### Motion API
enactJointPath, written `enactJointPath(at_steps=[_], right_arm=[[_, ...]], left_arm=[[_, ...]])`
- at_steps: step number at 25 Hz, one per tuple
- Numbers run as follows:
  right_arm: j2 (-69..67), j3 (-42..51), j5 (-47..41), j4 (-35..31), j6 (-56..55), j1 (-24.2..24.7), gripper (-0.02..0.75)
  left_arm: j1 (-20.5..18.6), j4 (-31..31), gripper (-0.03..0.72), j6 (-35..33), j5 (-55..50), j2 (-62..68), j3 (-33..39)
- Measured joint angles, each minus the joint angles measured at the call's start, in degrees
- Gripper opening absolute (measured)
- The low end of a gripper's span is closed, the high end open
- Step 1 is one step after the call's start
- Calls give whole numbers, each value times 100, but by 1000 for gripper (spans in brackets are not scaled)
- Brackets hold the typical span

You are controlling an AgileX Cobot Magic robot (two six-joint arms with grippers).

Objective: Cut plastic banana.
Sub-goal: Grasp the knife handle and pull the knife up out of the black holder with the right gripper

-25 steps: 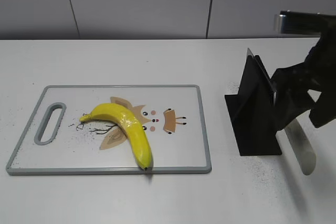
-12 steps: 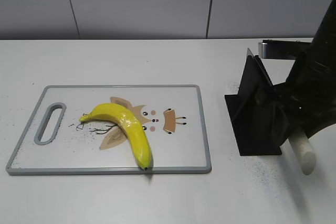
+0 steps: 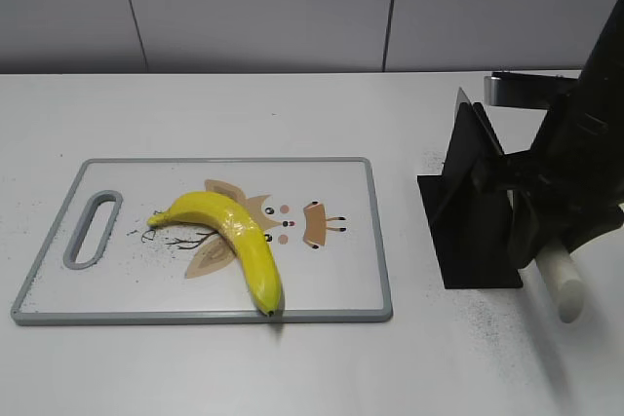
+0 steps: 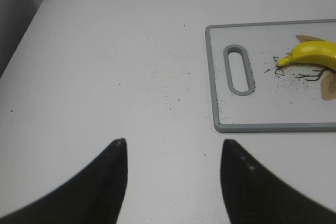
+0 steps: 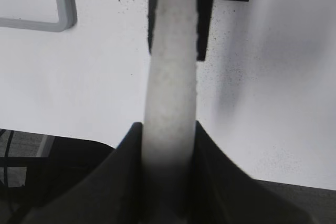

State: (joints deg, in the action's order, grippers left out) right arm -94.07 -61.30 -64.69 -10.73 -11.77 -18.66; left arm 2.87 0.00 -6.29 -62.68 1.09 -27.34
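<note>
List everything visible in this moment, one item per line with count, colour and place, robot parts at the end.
plastic banana: one, yellow, lying on the cutting board, dark tip near its front edge.
cutting board: one, white with grey rim and handle slot, left half of the table.
knife stand: one, black, right of the board.
knife handle: one, whitish, pointing away from the stand, between the right gripper's fingers.
table: one, white, speckled with dark crumbs.
left gripper: black, open, above bare table left of the board.
right gripper: black, shut on the knife handle.

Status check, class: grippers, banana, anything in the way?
Right gripper shut on white knife handle at black stand. Left gripper open, idle. Plastic banana uncut on cutting board. Path clear.
</note>
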Motion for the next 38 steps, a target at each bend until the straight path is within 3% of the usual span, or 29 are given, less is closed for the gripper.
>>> enactJointPath(at_steps=[13, 29, 34, 38], right_arm=[[1346, 0, 180, 59, -233, 0, 169], [2525, -109, 155, 588, -416, 0, 165], [2543, -507, 321, 609, 280, 0, 165], [2518, -567, 857, 502, 1689, 0, 165]], left_arm=[[0, 0, 530, 0, 0, 0, 0], [0, 0, 530, 0, 0, 0, 0], [0, 0, 530, 0, 0, 0, 0], [0, 0, 530, -49, 4, 0, 0]])
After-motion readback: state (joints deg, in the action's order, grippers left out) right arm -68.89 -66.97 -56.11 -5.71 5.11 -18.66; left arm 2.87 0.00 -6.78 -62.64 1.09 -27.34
